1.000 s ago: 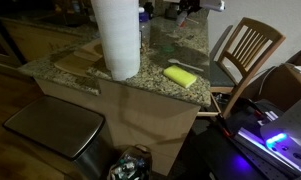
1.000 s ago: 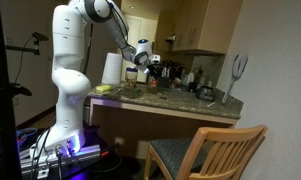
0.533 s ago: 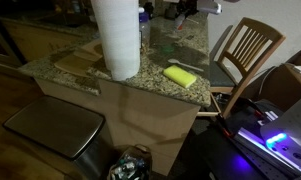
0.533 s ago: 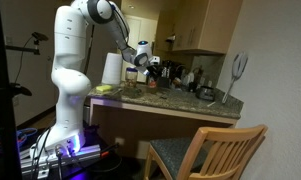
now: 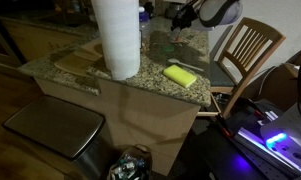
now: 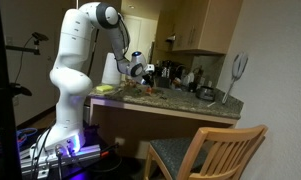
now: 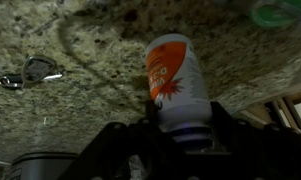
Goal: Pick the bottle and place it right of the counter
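Bottle: white body with an orange label graphic; the writing is only partly readable.

Wrist view: the bottle's long axis runs up the frame. The dark cap end is at the bottom, nearest the camera, and the base points away over the speckled granite tabletop. Cannot tell if the bottle touches the stone.

Gripper: jaws closed on the bottle near the cap, 1 finger on each side.

Versus 0.5 s ago: in an exterior view the gripper has dropped from the top edge into frame, beyond the yellow sponge and the paper roll. In an exterior view the gripper is lower and nearer the arm's base.
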### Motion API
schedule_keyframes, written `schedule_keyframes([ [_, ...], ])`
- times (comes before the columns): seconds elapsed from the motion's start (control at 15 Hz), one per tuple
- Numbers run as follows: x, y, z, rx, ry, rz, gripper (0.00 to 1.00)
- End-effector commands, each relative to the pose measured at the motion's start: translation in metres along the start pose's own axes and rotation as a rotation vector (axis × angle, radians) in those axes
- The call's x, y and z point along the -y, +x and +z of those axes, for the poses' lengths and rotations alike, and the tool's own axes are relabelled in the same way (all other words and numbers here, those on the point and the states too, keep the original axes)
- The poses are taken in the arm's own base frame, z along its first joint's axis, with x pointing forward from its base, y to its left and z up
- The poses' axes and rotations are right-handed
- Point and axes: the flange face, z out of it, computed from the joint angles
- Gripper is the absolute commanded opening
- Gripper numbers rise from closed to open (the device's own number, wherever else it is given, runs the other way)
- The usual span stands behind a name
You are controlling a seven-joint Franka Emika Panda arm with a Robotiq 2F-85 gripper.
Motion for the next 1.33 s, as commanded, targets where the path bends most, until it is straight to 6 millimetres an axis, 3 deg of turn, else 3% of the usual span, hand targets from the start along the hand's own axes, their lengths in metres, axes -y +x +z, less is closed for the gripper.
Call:
schedule_keyframes([
  [0.0,-0.009,-0.015,0.006,-0.022,-0.015,-0.031,0.31],
  [0.13,-0.010,-0.015,0.004,-0.029,-0.019,-0.033,0.31],
  [0.2,-0.008,-0.012,-0.001,-0.032,-0.018,-0.038,0.81],
  [0.47,0.002,0.002,-0.038,-0.032,0.002,-0.056,0.99],
  [0.73,0.021,0.019,-0.074,-0.075,0.032,-0.062,1.00],
  [0.93,0.012,0.030,-0.093,-0.128,0.020,-0.075,1.00],
  [1.07,0.010,0.034,-0.100,-0.201,0.026,-0.045,1.00],
  [1.13,0.020,0.034,-0.103,-0.223,0.047,-0.014,1.00],
  [1.27,0.017,0.041,-0.099,-0.205,0.040,-0.029,1.00],
])
